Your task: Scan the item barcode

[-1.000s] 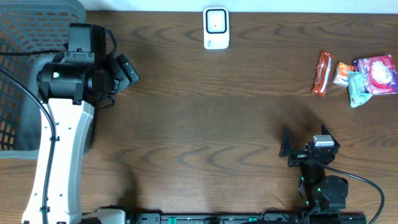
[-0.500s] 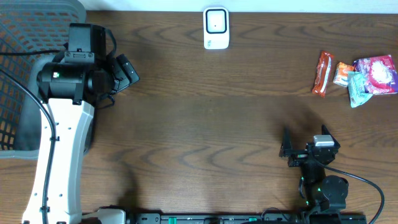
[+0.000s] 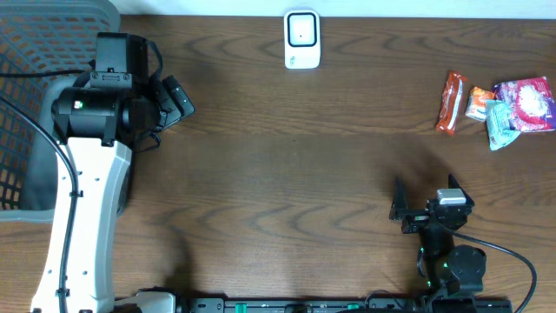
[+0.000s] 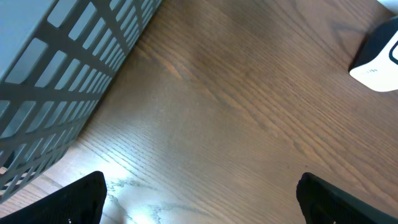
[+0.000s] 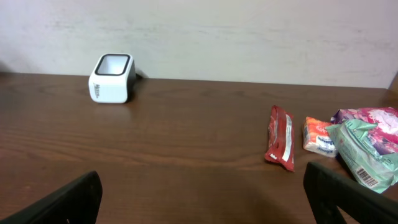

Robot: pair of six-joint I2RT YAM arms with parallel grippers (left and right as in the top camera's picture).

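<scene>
The bench (image 3: 287,174) is dark brown with wavy wood grain. The scanner (image 3: 301,39) is white with a black face. Left of the scanner, the basket (image 3: 95,10) is grey, an open lattice. Right of the scanner: a red packet (image 3: 450,103), an orange packet (image 3: 479,103), a pink packet (image 3: 528,103) with mottled print, and a mint-green packet (image 3: 499,124).

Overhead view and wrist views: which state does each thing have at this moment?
left gripper, open, holding nothing
right gripper, open, holding nothing
scanner, upright, untouched
red bar, lying flat, untouched
orange packet, lying flat
pink bag, lying flat
green packet, lying against pink bag, barcode visible
basket, upright, partly out of view
</scene>
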